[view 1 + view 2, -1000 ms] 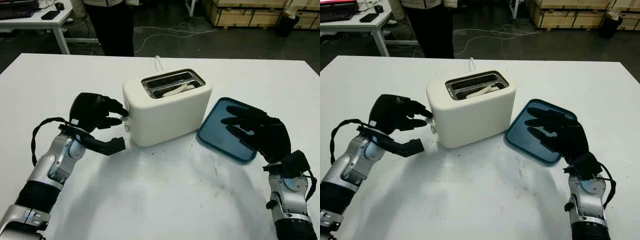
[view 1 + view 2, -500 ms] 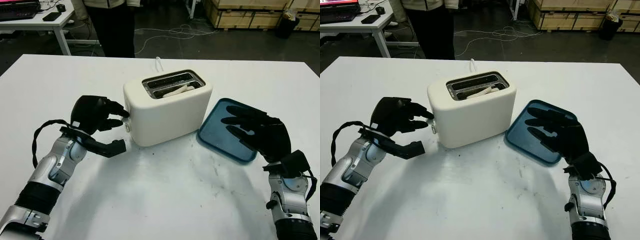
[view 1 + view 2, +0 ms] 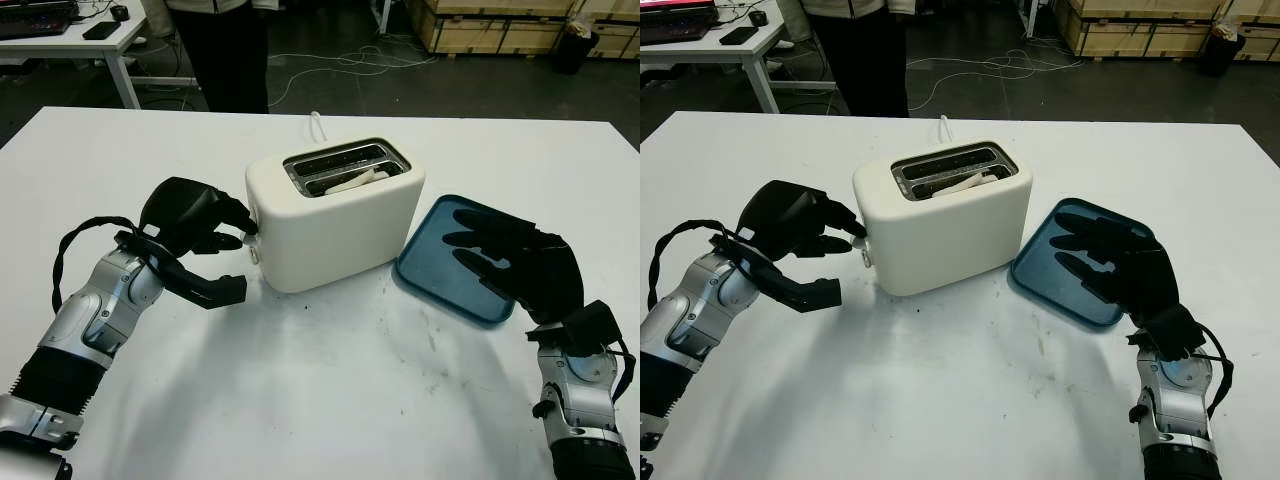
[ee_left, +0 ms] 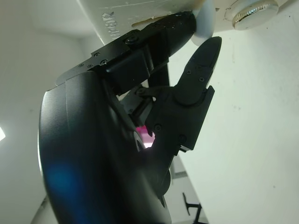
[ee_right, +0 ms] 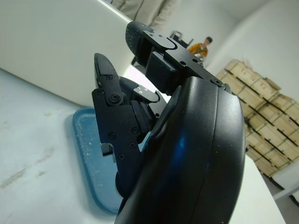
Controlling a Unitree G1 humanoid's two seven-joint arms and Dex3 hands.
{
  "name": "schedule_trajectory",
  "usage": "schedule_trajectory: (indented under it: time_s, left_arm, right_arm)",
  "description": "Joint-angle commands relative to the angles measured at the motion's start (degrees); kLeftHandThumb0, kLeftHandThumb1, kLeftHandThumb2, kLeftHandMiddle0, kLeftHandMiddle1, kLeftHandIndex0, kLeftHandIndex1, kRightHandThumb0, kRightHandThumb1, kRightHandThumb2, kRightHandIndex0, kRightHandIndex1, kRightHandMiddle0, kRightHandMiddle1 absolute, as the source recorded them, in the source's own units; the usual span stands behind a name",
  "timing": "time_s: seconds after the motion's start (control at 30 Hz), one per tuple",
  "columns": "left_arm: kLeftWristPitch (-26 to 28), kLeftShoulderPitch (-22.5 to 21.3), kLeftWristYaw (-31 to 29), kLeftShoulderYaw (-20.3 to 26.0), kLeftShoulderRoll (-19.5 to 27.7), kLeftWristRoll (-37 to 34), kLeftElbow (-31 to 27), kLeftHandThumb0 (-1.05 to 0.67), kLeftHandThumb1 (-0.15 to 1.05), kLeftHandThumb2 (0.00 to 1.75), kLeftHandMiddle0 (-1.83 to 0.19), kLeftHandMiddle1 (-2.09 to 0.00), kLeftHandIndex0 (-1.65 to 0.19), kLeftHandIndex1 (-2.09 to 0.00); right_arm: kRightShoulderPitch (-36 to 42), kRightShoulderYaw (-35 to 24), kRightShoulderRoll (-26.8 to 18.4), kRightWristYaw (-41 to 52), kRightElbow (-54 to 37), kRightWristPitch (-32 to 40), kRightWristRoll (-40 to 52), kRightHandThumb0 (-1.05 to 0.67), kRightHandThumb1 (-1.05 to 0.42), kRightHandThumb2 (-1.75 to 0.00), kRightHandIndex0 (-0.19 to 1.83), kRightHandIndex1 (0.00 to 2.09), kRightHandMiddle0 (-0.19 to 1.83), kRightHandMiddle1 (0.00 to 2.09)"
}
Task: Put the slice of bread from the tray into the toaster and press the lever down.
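A cream toaster [image 3: 335,225] stands mid-table with a pale slice of bread [image 3: 355,181] sunk in its front slot. My left hand [image 3: 243,228] is at the toaster's left end. Its curled fingers close around the small white lever [image 4: 205,21], one finger on top and one under, with the thumb stretched out below. A blue tray [image 3: 430,270] lies tilted to the right of the toaster. My right hand [image 3: 500,255] hovers open over the tray and holds nothing.
The white table [image 3: 330,400] has bare room in front of the toaster. The toaster's white cable [image 3: 318,125] runs off the far edge. A person in dark trousers [image 3: 220,50] stands behind the table, and wooden pallets [image 3: 490,25] sit at the back right.
My left forearm has swung outward and the hand has turned slightly, its fingers staying at the lever. The toaster, tray and right hand have not moved.
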Motion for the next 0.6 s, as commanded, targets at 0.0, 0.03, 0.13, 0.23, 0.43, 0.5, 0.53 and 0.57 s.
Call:
schedule_trajectory:
  time_s: [0.0,0.03,0.13,0.23,0.43,0.5,0.53,0.57]
  left_arm:
    - [-0.02,0.72,-3.89,-3.44,-1.05,1.64,-0.82,-0.42,0.83,0.00,-0.91,-1.39,-1.43,-0.07]
    - [0.32,0.79,-4.81,-3.73,-1.07,1.61,-1.23,-0.41,0.83,0.00,-0.90,-1.42,-1.44,-0.08]
    - [1.02,1.07,-6.63,-4.76,-1.41,1.79,-2.03,-0.40,0.83,0.00,-0.92,-1.30,-1.38,-0.05]
    - [2.12,2.07,-6.70,-5.65,-2.82,1.95,-2.85,-0.40,0.82,0.00,-1.01,-1.10,-1.34,-0.02]
    - [5.43,7.37,-1.30,-9.16,-10.78,1.66,-0.61,-0.40,0.87,0.01,-0.91,-1.13,-1.31,-0.01]
    - [5.87,9.58,3.99,-11.98,-15.53,2.91,4.69,-0.40,0.89,0.01,-0.91,-1.10,-1.28,0.00]
    - [5.86,10.03,6.40,-13.34,-17.64,3.62,7.91,-0.40,0.89,0.01,-0.89,-1.27,-1.33,-0.03]
    - [6.42,10.38,7.15,-14.46,-20.08,3.48,11.45,-0.41,0.90,0.01,-0.86,-1.39,-1.35,-0.05]
  right_arm:
    - [0.56,-0.20,-0.05,0.34,-1.30,-0.12,0.68,-0.16,-0.92,-0.06,0.72,0.62,0.90,0.00]
    - [0.72,-0.23,-0.11,0.39,-1.35,-0.26,0.66,-0.16,-0.92,-0.06,0.71,0.62,0.89,0.00]
    - [1.40,-0.34,-0.49,-0.03,-1.89,-0.34,-0.20,-0.19,-0.92,-0.06,0.72,0.61,0.90,0.00]
    - [2.42,-0.70,-0.71,0.18,-3.23,0.75,0.52,-0.20,-0.92,-0.05,0.72,0.60,0.90,0.00]
    - [4.50,-1.82,-2.01,1.67,-5.29,1.76,1.93,-0.16,-0.92,-0.06,0.71,0.59,0.90,0.00]
    - [4.53,-2.00,-2.55,1.98,-5.11,1.56,1.64,-0.16,-0.92,-0.06,0.72,0.59,0.90,0.00]
    - [4.35,-2.05,-2.76,2.18,-4.84,1.49,1.61,-0.15,-0.92,-0.06,0.72,0.59,0.90,0.00]
    - [4.10,-2.03,-2.92,2.41,-4.61,1.46,1.63,-0.14,-0.92,-0.06,0.73,0.59,0.90,0.00]
